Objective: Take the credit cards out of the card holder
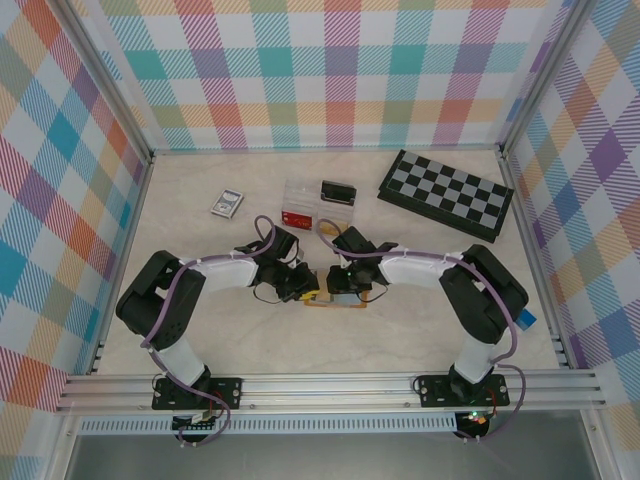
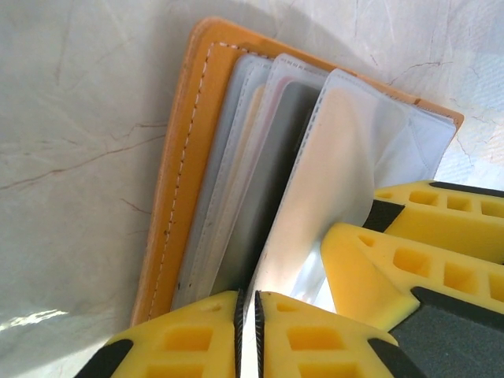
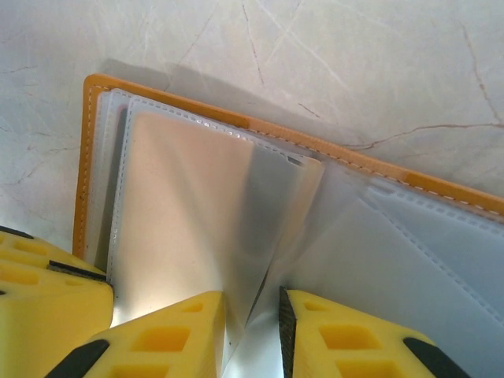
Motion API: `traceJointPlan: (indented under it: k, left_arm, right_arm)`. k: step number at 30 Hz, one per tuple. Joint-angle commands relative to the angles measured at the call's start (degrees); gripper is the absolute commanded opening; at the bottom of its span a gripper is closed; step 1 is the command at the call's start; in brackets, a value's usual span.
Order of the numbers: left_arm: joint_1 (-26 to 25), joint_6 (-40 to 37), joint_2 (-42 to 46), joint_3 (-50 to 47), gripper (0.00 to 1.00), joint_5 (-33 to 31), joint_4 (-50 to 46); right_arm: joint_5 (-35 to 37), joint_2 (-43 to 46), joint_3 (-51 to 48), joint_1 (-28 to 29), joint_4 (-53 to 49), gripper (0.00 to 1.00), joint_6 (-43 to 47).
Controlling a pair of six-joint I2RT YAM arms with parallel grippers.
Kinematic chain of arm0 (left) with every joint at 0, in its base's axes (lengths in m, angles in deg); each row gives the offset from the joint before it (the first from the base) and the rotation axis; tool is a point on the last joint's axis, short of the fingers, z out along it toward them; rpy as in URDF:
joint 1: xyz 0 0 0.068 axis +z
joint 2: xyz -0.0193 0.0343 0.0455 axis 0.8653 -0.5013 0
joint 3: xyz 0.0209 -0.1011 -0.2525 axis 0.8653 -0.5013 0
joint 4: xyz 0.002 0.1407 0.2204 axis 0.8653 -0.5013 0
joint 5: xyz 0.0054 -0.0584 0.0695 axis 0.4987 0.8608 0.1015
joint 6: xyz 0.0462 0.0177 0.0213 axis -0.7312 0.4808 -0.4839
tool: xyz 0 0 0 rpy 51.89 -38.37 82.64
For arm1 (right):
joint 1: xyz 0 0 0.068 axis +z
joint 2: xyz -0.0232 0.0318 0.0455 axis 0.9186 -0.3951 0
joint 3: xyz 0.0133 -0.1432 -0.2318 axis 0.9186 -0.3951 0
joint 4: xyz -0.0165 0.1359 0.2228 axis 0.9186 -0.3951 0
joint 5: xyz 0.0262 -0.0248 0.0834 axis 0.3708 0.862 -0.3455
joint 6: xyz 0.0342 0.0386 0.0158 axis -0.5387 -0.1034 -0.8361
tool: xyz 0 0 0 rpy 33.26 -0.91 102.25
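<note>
Two arms reach in over one pale, veined counter (image 1: 250, 345), each carrying one tool, and both meet over the single card holder (image 1: 330, 303), which lies open just toward 6 o'clock of the counter's middle. Also on the counter are one chessboard (image 1: 447, 193) at 2 o'clock, one clear box (image 1: 298, 200) with red contents at 12 o'clock of the holder, one small black gadget (image 1: 337, 191) touching or just beside that box on its 3 o'clock side, and one small card pack (image 1: 227, 204) at 10 o'clock. From above, the holder is little more than an orange-tan strip under the arms. The wrist cameras show what that view hides: an orange-tan cover with pale stitching along its border and several clear sleeves (image 2: 354, 150) fanned up from it, overlapping too much for an exact count, with pale and grey shapes showing through them. In the left wrist view the left tool (image 2: 248, 331) has its yellow fingers almost touching, pinching the lower edge of one sleeve, with a finger of the other arm's tool at 3 o'clock. In the right wrist view the right tool (image 3: 252, 339) holds its fingers narrowly apart with one sleeve hanging down into the gap; I cannot tell whether the pads press on it.
</note>
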Motion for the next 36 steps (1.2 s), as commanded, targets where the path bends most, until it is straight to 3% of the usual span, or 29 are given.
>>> traceJointPlan:
  k: [1,8,23,36]
  left_arm:
    - [-0.7,0.0,0.4,0.9,0.15,1.9,3.0]
    - [-0.7,-0.1,3.1,0.5,0.21,3.9,4.5]
    - [-1.3,2.2,1.1,0.5,0.23,7.6,9.3]
    - [-4.2,4.1,-1.8,3.9,0.23,8.6,11.9]
  right_arm:
    - [-3.0,1.9,-1.3,0.1,0.9,0.26,-1.1]
    - [-3.1,5.1,-3.3,-0.4,2.9,0.27,-1.3]
    - [-0.6,11.0,-7.1,-1.2,6.1,0.27,-2.9]
    - [14.0,21.9,-12.0,-1.9,1.5,0.3,-8.1]
